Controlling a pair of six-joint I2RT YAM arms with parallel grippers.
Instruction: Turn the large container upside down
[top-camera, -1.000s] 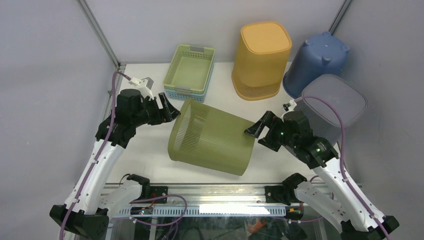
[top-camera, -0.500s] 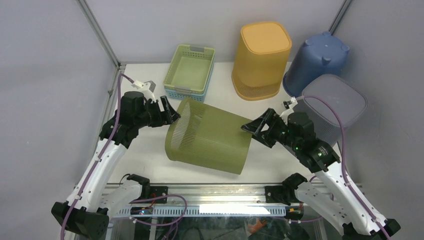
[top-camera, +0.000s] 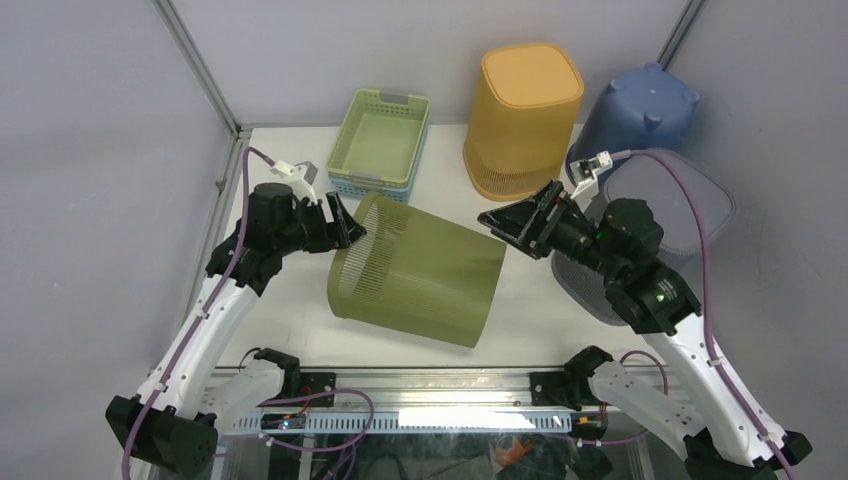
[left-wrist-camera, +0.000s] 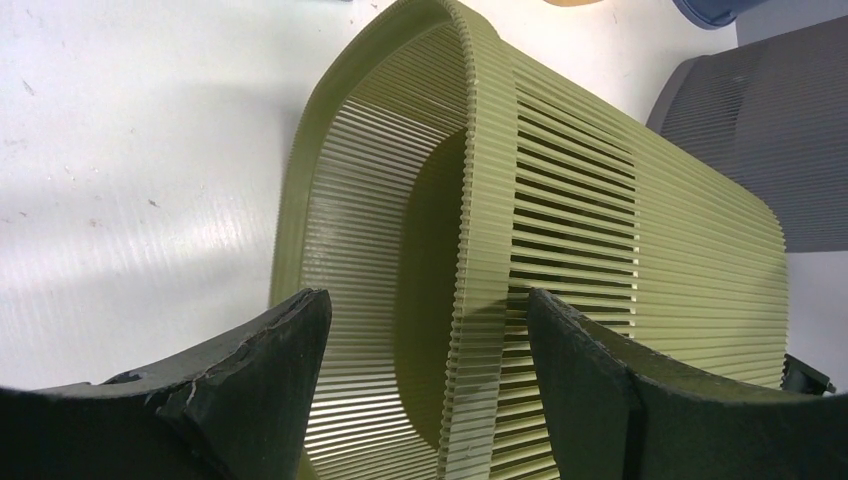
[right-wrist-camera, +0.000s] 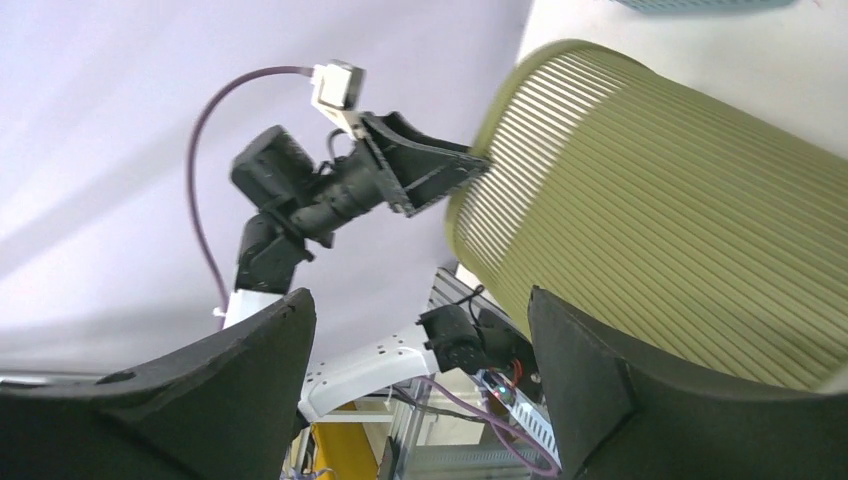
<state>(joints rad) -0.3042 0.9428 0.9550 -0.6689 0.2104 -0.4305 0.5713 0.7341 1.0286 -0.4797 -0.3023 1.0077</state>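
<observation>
At the left, the left gripper (top-camera: 343, 225) is held at the open mouth of the large olive-green slatted plastic container (top-camera: 425, 275). In the left wrist view its black fingers (left-wrist-camera: 250, 380) are spread apart with the ribbed rim band running down into the gap between them, and no clamping is shown.

The container lies on its side in the middle of the white table (top-camera: 290, 300), mouth to the left and closed base to the right, its long flank resting on the surface.

Just above the base's upper corner the right gripper (top-camera: 505, 225) is seen with its fingers likewise parted. Nothing is gripped between them, and whether a finger touches the base cannot be told.

The container is judged light for its bulk. Thin ribs and open slits suggest walls that would flex if squeezed, and the smooth plastic may slip. The thicker rim band is judged the stiffest place to be pinched, with the base edge better pushed or steadied than gripped — a two-sided hold seems called for, since one pinch at the rim would leave the far end swinging.

Along the back a pale green lattice basket (top-camera: 380, 135) is nested in a blue one, then an orange-yellow bin (top-camera: 523, 110) and a blue bucket (top-camera: 640, 115) are set mouth-down, and a grey slatted bin (top-camera: 680, 200) sits nearest the right arm — close enough to be knocked.

No brand, label or writing can be read on anything.
</observation>
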